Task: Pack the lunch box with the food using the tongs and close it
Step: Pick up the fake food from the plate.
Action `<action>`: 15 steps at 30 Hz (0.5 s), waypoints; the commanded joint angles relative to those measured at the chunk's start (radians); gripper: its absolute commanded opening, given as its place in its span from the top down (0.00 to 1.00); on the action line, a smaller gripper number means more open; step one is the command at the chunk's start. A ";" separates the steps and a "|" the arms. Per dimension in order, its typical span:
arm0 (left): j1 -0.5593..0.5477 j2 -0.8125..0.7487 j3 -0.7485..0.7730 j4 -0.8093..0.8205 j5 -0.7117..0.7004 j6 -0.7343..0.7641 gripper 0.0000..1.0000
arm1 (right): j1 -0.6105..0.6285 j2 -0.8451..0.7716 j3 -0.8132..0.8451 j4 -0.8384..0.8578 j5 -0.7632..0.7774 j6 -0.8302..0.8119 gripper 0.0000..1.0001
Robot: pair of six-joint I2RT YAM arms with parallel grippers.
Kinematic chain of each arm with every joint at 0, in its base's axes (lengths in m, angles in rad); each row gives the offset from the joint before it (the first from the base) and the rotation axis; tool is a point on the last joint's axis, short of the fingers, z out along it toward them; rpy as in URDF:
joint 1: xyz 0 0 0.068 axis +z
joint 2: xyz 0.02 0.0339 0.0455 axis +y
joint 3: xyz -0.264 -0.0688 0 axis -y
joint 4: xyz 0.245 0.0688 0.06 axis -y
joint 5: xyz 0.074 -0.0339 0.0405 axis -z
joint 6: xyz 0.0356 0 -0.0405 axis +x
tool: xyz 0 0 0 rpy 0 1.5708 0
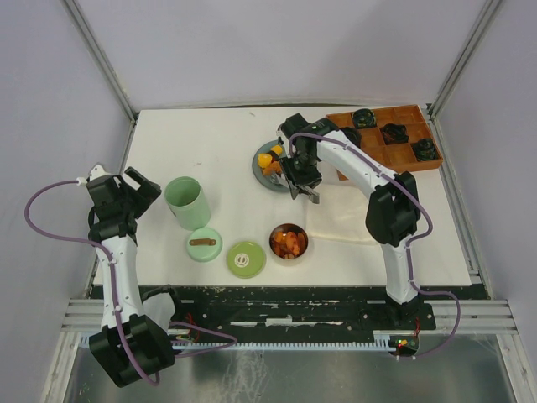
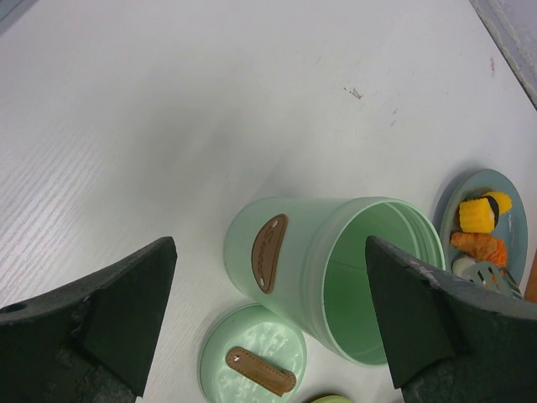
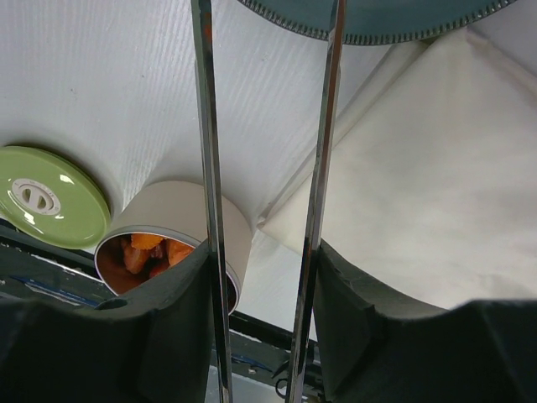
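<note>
The tongs (image 3: 205,168) are gripped in the right claw (image 3: 260,277) beside the grey-blue plate (image 1: 257,164); the left claw (image 1: 141,186) is held wide open near the left edge of the worktop (image 1: 210,138).

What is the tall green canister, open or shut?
Open: the canister stands upright with its handled lid lying flat beside it.

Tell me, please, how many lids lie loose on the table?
2. The mint-green lid with a brown handle lies just on the near side of the open canister; the lime-green lid lies to its right, beside the steel bowl. No other lid shows.
</note>
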 commanded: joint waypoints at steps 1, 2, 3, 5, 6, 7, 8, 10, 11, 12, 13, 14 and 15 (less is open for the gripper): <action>0.003 -0.010 0.002 0.040 -0.006 -0.014 0.01 | -0.001 -0.078 -0.011 0.038 -0.041 0.002 0.48; 0.002 -0.008 0.002 0.042 -0.004 -0.013 0.01 | -0.001 -0.084 -0.017 0.044 -0.037 0.002 0.48; 0.003 -0.007 0.003 0.042 -0.002 -0.014 0.01 | 0.000 -0.082 -0.019 0.043 -0.028 0.001 0.48; 0.003 -0.005 0.004 0.042 -0.001 -0.014 0.01 | -0.001 -0.074 -0.014 0.036 -0.020 0.001 0.48; 0.003 -0.004 0.004 0.042 -0.001 -0.014 0.01 | -0.001 -0.067 -0.008 0.030 -0.014 0.001 0.48; 0.003 -0.003 0.004 0.043 -0.002 -0.013 0.01 | 0.000 -0.060 0.001 0.024 -0.006 0.001 0.48; 0.003 -0.003 0.004 0.042 -0.001 -0.013 0.01 | -0.001 -0.054 0.011 0.020 0.001 0.001 0.48; 0.003 -0.003 0.004 0.042 -0.003 -0.014 0.01 | -0.001 -0.042 0.023 0.016 0.016 0.003 0.48; 0.003 -0.004 0.004 0.042 -0.003 -0.014 0.01 | -0.001 -0.036 0.025 0.014 0.020 0.005 0.47; 0.004 -0.004 0.004 0.042 -0.003 -0.014 0.01 | -0.001 -0.035 0.023 0.018 0.018 0.005 0.47; 0.003 -0.005 0.004 0.041 -0.003 -0.014 0.01 | -0.001 -0.032 0.020 0.023 0.010 0.007 0.47; 0.004 -0.006 0.004 0.041 -0.004 -0.013 0.01 | -0.001 -0.032 0.016 0.029 0.001 0.008 0.47; 0.003 -0.007 0.003 0.042 -0.003 -0.014 0.01 | -0.001 -0.030 0.012 0.035 -0.003 0.008 0.47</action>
